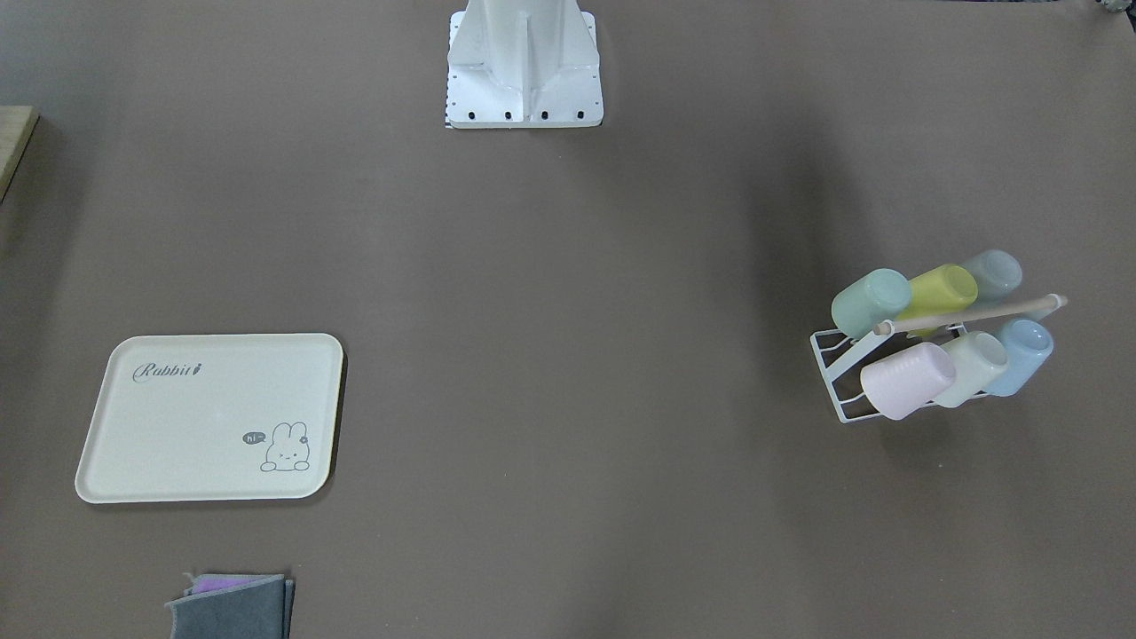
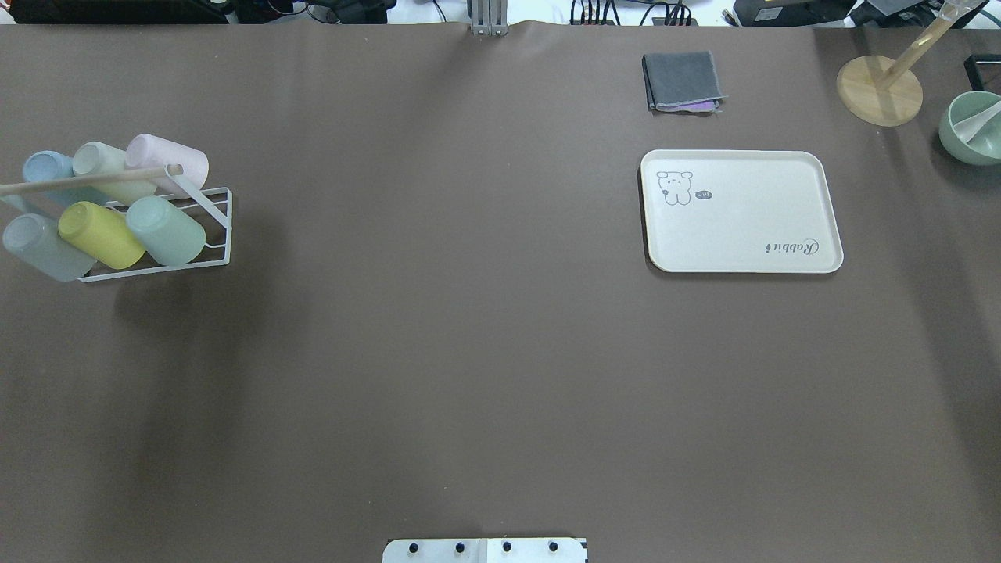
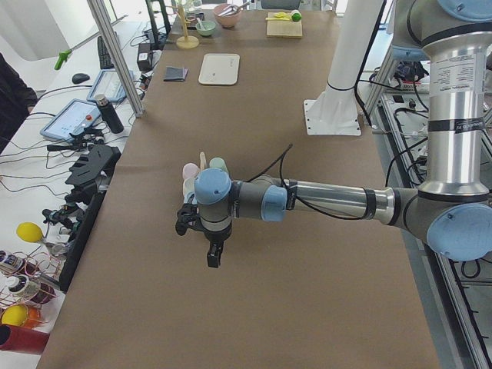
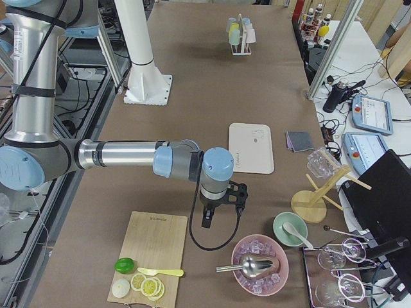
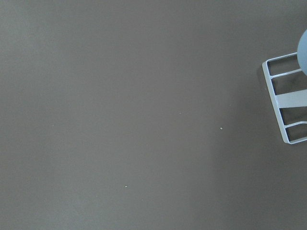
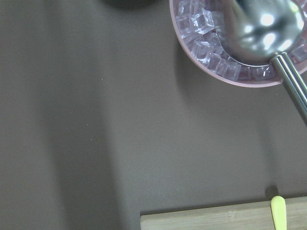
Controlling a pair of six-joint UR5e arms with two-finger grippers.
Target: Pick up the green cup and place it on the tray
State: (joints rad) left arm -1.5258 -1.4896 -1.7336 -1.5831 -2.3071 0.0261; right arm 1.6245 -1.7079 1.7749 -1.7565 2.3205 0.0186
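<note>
The green cup [image 2: 166, 230] lies tilted on a white wire rack [image 2: 218, 227] at the table's left end, next to a yellow-green cup [image 2: 100, 233]; it also shows as the green cup [image 1: 870, 302]. The empty tray [image 2: 739, 211] lies far to the right, seen also as the tray [image 1: 213, 417]. My left gripper [image 3: 216, 257] hangs over bare table just short of the rack. My right gripper [image 4: 207, 220] hovers beyond the tray's end, near a cutting board. Both show only in the side views, so I cannot tell whether they are open or shut.
Several other pastel cups fill the rack under a wooden handle [image 2: 86, 180]. A folded grey cloth [image 2: 680, 80], a wooden stand [image 2: 880, 90] and a green bowl [image 2: 974, 125] sit behind the tray. A pink ice bowl [image 4: 260, 263] and a cutting board [image 4: 148, 256] lie near my right gripper.
</note>
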